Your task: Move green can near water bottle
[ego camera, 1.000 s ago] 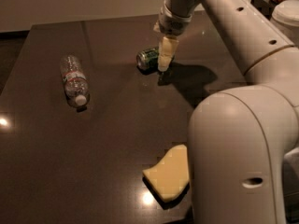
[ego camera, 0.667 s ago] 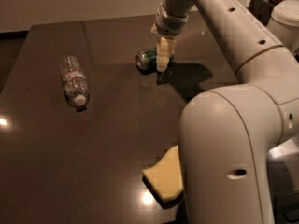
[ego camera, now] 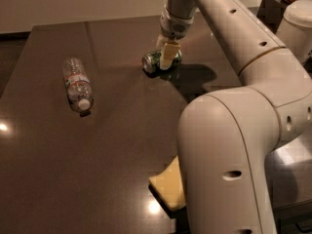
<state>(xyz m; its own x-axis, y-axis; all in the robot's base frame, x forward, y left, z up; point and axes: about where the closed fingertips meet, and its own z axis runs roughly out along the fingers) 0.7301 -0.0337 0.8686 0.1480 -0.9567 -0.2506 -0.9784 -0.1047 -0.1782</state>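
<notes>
The green can lies on its side on the dark table, at the back middle. My gripper reaches down from the arm and sits right at the can's right half, touching or nearly touching it. The water bottle lies on its side at the left, white cap towards the front, well apart from the can.
A yellow sponge lies at the front, partly hidden behind my arm's large white body. A white container stands at the back right, off the table's edge.
My gripper has shifted slightly left and lower onto the can. The can and the bottle have stayed where they were.
</notes>
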